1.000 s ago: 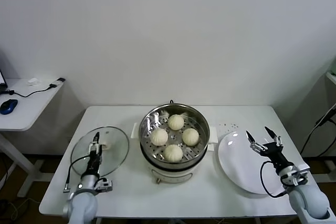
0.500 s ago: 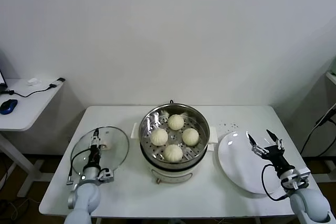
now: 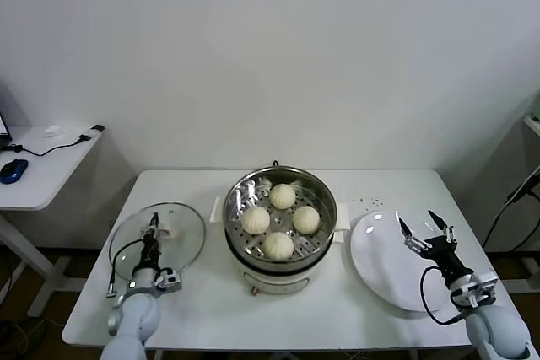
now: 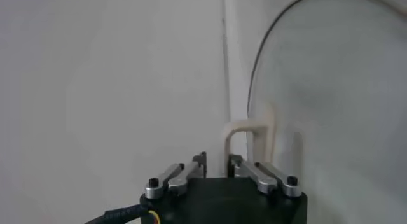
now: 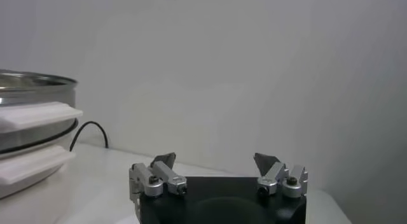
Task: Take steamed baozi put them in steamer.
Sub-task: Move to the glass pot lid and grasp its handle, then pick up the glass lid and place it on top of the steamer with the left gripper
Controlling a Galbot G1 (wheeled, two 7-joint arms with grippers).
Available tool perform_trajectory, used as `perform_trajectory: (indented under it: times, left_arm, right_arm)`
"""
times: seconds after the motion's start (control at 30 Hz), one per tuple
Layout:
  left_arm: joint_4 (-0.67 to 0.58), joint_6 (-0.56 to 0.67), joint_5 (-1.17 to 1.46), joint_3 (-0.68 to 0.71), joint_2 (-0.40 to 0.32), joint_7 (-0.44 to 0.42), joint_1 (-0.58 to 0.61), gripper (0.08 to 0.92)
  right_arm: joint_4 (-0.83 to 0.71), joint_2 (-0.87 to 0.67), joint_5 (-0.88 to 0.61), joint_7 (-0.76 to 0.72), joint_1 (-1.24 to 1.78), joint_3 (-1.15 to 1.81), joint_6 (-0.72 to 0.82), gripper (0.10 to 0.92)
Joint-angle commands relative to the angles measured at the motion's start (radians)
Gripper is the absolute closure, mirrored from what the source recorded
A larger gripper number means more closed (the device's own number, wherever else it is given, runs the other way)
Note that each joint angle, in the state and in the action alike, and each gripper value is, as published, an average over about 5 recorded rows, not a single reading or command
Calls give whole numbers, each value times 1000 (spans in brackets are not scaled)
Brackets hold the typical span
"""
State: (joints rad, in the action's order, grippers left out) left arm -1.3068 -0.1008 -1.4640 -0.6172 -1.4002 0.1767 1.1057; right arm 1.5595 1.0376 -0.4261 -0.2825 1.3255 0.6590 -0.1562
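- On the white table [image 3: 278, 309], all four steamed baozi [image 3: 281, 221] already sit on the perforated floor of the steamer [image 3: 279, 215], so the loading looks done to me.
- Left of the pot, the left gripper [image 3: 153, 229] has drawn its fingers in around the white handle of the glass lid [image 3: 156, 242]; a second ago they stood wide, now they look nearly closed on it.
- From the left wrist view, the handle [image 4: 249, 139] stands just past the narrowed fingertips, so I cannot swear the grip is firm.
- Compared with before, the lid seems nudged slightly toward the table's left edge, and the arm has shifted with it.
- My guess is that covering the pot comes next.
- Over the bare white plate [image 3: 388, 271], the right gripper [image 3: 426, 229] hangs spread wide, holding nothing, much as earlier.
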Motion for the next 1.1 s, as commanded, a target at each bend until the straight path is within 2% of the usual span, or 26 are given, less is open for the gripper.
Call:
perform_trajectory:
  times: [0.03, 0.13, 0.23, 0.57, 0.77, 0.93, 1.1]
  left_arm:
    - [-45, -9, 76, 3, 26, -3, 11, 743]
    - [-104, -13, 95, 3, 51, -9, 35, 820]
    - [-201, -22, 126, -1, 84, -26, 79, 852]
    - [-598, -112, 201, -55, 224, -90, 320, 852]
    - [-804, -293, 202, -33, 300, -136, 406, 852]
    - [-914, -459, 179, 75, 385, -218, 387, 852]
    - [-917, -579, 113, 265, 439, -335, 237, 852]
  right_arm:
    - [-7, 3, 8, -2, -5, 1, -5, 203]
    - [-14, 5, 12, -4, -10, 0, -8, 203]
    - [-20, 8, 13, -6, -15, -1, -11, 203]
    - [-49, 6, 19, -13, -40, -5, -20, 203]
    - [-68, 6, 32, -17, -60, -17, -26, 203]
    - [-83, 4, 41, -15, -81, -32, -27, 203]
    - [-113, 4, 58, -13, -118, -54, -26, 203]
